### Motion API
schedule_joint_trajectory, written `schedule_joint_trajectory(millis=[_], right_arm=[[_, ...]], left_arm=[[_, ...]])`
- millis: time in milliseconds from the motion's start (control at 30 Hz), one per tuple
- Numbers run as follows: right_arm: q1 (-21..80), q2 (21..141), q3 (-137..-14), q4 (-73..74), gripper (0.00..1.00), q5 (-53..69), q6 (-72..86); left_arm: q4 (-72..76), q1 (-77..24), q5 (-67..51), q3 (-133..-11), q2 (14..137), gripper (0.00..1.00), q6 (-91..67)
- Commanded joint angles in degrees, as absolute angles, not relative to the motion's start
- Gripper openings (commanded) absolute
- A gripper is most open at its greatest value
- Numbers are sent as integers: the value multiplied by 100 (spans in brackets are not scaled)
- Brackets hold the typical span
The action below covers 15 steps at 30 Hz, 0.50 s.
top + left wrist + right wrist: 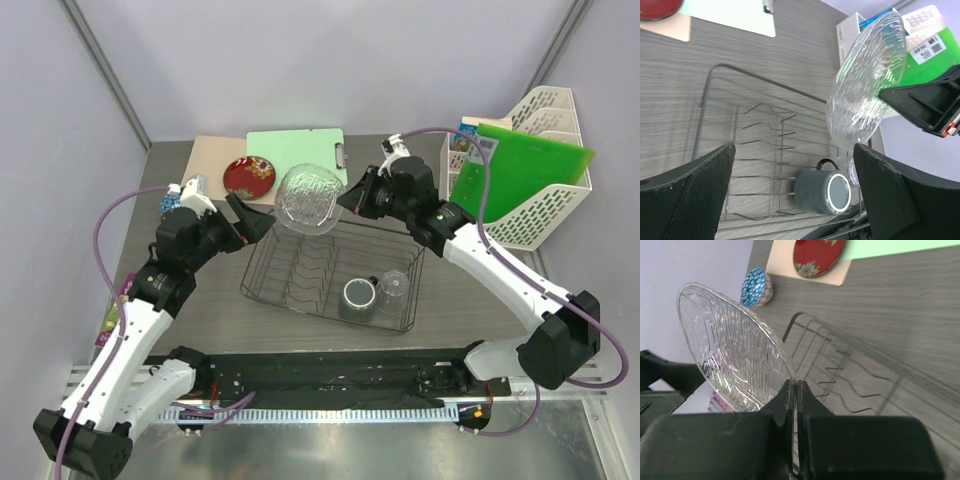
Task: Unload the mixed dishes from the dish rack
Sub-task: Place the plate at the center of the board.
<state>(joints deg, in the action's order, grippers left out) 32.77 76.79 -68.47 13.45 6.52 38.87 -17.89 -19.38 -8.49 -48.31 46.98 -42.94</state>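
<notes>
Black right gripper (795,390) pinches the rim of the large clear glass bowl (308,198), tilted above the dark wire dish rack (290,272)'s far edge. Left gripper (250,222) is spread wide beside it. Step looks like handover or set-down. 2 items in rack: grey mug (357,297), clear glass cup (394,287). Small red floral plate (248,176) crowds the tan board (212,160).

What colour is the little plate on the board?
The small plate is red with little flower patterns, clearest in the right wrist view.

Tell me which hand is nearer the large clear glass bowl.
Right. The right hand grips the large clear glass bowl by its rim; the left hand is open on its other side, apparently not touching.
</notes>
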Motion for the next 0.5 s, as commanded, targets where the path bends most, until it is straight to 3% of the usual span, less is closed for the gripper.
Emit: schedule_joint_trajectory(millis=[0,300,433,467], right_arm=[[3278,7717,-6943,1063,1,1572,4394],[3270,7813,-6864,1142,1,1907,4482],[3278,7805,-6855,1204,1,1942,4456],[3270,7805,-6855,1239,1,1960,4456]], left_arm=[[-1063,-1942,-1362,-4939,4878,100,-4237],[-659,-1942,-1503,-4737,4939,95,-4219],[-589,-1942,-1608,-4720,5036,81,-4131],[-580,-1942,-1626,-4720,5054,70,-4122]])
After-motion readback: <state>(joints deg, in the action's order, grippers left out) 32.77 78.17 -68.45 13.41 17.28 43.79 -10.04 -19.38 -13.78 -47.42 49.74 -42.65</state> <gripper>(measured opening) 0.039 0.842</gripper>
